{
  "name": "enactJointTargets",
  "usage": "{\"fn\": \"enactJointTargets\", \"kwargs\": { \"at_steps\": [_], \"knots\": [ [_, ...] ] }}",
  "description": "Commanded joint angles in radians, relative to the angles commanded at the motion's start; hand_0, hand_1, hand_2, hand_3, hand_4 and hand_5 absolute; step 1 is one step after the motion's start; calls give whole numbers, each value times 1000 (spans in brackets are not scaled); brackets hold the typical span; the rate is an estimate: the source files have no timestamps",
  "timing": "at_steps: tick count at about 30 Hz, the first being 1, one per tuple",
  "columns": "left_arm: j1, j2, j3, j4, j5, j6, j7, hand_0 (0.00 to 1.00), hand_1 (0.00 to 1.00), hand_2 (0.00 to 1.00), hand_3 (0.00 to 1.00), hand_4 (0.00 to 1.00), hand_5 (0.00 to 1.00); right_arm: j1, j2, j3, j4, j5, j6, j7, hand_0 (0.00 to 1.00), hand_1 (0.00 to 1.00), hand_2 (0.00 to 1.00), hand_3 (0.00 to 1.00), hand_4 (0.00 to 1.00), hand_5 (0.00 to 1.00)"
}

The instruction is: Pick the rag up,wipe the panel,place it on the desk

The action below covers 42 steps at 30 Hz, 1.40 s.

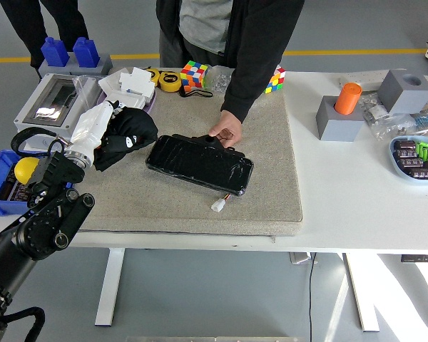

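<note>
My left hand is shut on the black rag, holding it over the left part of the grey mat, just left of the panel. The glossy black panel lies across the middle of the mat with a small white connector on a wire at its front right. A person's hand rests on the panel's far edge. My right arm is out of view.
A grey electrical box and a blue bin holding a lemon stand at the left. A tray of white parts, tape and puzzle cubes line the back. Grey blocks with an orange cylinder sit right.
</note>
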Motion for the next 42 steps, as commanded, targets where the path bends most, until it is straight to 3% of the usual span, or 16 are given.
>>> {"fn": "enactJointTargets", "kwargs": {
  "at_steps": [9,10,15,16,21,22,27,28,33,34,37,39,40,42],
  "knots": [
    [39,2,-36,41,-26,-9,2,246,381,451,566,729,2,-1,1,-4,1,1,0,0,590,571,512,523,947,398],
    [43,2,-38,43,-29,-10,3,295,481,516,574,757,2,-1,1,-5,2,2,0,0,590,573,511,523,947,397],
    [54,4,-39,50,-34,-11,9,295,481,516,574,757,2,0,1,-4,2,2,0,0,590,573,511,523,947,397],
    [56,4,-41,49,-35,-16,13,479,654,623,628,857,44,0,0,-5,2,3,0,0,590,572,511,523,946,397],
    [62,6,-44,43,-17,-43,48,479,654,623,628,857,44,0,0,-4,2,2,1,-1,590,572,511,523,946,397],
    [63,6,-45,42,-13,-47,55,833,911,952,954,969,208,-1,0,-4,2,2,1,-1,592,573,511,522,946,397],
    [79,7,-72,7,3,-82,98,833,911,952,954,969,208,-1,1,-6,3,3,1,0,592,573,511,522,946,397],
    [84,9,-77,-8,-8,-83,96,998,998,998,998,998,517,0,1,-6,3,3,1,0,592,572,510,522,947,398],
    [102,17,-108,-77,-95,-66,18,998,998,998,998,998,517,0,1,-3,2,2,2,0,592,572,510,522,947,398],
    [109,18,-119,-96,-120,-76,5,972,998,998,998,998,767,0,1,-3,2,2,2,0,590,572,510,523,946,397],
    [134,17,-141,-143,-203,-106,-14,972,998,998,998,998,767,2,1,-3,2,2,2,0,590,572,510,523,946,397],
    [157,13,-153,-171,-286,-99,-70,972,998,998,998,998,767,2,1,-4,2,1,2,0,590,572,510,523,946,397],
    [165,11,-157,-176,-325,-84,-102,723,835,870,870,998,646,1,1,-5,2,1,2,0,590,572,510,522,946,397],
    [178,6,-169,-181,-416,-26,-187,723,835,870,870,998,646,1,2,-6,0,1,2,0,590,572,510,522,946,397]
  ]
}}
